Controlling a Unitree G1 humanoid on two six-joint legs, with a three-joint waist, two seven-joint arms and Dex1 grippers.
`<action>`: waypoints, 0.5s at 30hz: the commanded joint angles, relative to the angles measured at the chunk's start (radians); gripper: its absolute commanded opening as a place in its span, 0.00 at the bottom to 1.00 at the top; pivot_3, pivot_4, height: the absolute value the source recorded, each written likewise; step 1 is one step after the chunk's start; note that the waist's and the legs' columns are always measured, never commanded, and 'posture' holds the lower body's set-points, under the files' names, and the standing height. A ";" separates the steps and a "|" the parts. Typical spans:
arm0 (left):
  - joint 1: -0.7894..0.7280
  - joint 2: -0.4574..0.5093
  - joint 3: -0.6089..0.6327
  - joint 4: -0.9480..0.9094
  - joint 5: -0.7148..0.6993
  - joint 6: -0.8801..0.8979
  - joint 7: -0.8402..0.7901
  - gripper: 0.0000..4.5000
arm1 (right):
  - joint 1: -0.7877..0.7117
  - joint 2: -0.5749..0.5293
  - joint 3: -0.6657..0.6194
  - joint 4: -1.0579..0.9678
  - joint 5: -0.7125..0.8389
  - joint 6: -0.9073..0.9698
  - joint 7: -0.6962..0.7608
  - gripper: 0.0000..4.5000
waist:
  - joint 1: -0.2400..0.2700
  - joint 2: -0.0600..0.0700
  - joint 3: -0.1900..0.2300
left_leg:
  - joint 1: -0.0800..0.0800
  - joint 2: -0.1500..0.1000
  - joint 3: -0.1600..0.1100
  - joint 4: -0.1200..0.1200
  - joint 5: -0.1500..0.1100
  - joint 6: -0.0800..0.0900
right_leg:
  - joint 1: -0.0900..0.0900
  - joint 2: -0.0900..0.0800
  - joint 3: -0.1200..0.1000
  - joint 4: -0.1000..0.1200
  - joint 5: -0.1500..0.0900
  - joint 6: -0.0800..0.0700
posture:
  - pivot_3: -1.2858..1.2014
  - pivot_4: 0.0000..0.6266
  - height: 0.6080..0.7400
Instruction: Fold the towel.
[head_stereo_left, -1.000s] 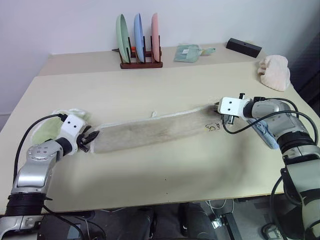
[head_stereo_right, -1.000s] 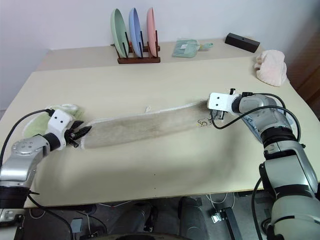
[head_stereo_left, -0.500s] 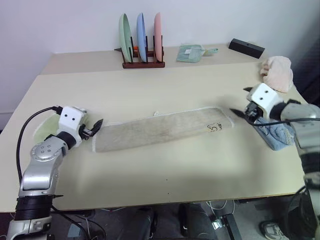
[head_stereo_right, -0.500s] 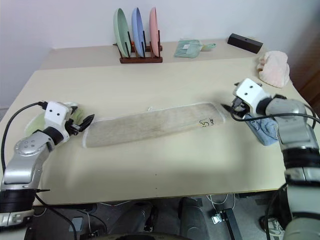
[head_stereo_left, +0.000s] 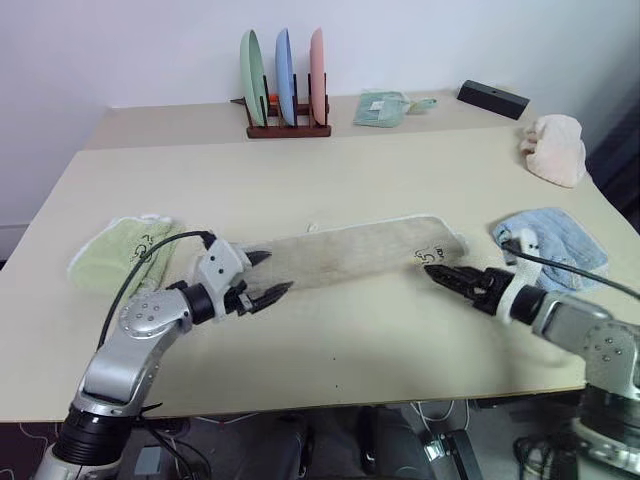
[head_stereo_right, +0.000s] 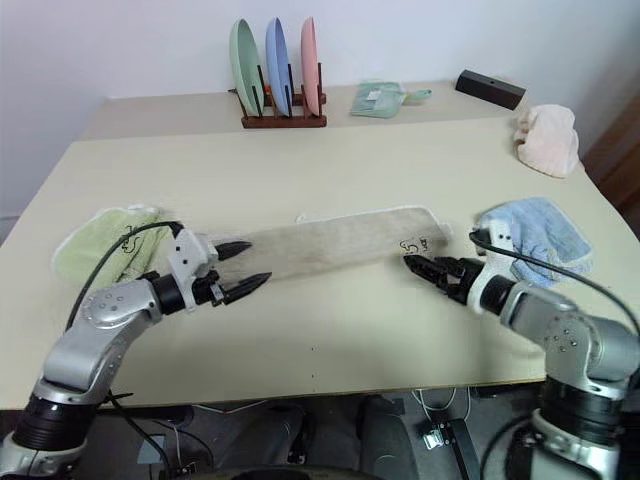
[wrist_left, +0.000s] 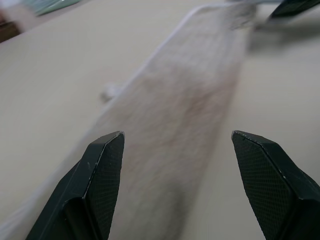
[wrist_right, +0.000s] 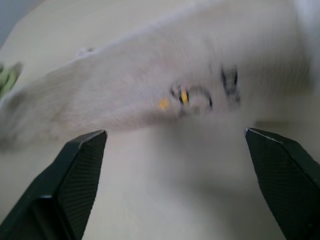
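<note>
Lying flat, the towel (head_stereo_right: 330, 243) looks soft and limp; grip end corners at three and nine o'clock. Left gripper (head_stereo_right: 243, 268) and right gripper (head_stereo_right: 425, 268) gape wide, empty.

Both arms are silver-grey metal with rounded joint housings and black bands at the wrists. The left gripper (head_stereo_left: 265, 277) and the right gripper (head_stereo_left: 448, 276) each have two black, pointed fingers with fine-textured pads. A white block sits behind each gripper, with a black cable looping back from it.
</note>
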 joint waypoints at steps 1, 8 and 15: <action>-0.021 -0.004 -0.008 -0.027 -0.007 -0.007 -0.006 0.77 | -0.086 0.065 -0.102 0.027 0.000 0.055 -0.137 1.00 | 0.001 0.000 0.000 | 0.000 0.000 0.000 0.000 0.000 0.000 | 0.000 0.000 0.000 0.000 0.000 0.000 | 0.52 0.24 1.00; -0.004 -0.015 -0.002 -0.034 -0.006 -0.009 0.009 0.77 | -0.285 0.190 -0.262 0.250 -0.037 -0.023 -0.360 1.00 | -0.001 0.001 -0.001 | 0.001 0.000 0.000 0.000 0.000 0.000 | 0.000 0.000 0.000 0.000 0.000 0.000 | 0.52 0.24 1.00; 0.035 -0.020 0.019 -0.060 -0.007 -0.006 0.043 0.77 | -0.302 0.184 -0.254 0.301 -0.030 -0.082 -0.434 0.37 | 0.001 0.000 -0.002 | 0.001 0.000 0.000 0.000 0.000 0.000 | 0.001 0.000 0.000 0.000 0.000 0.000 | 0.52 0.24 1.00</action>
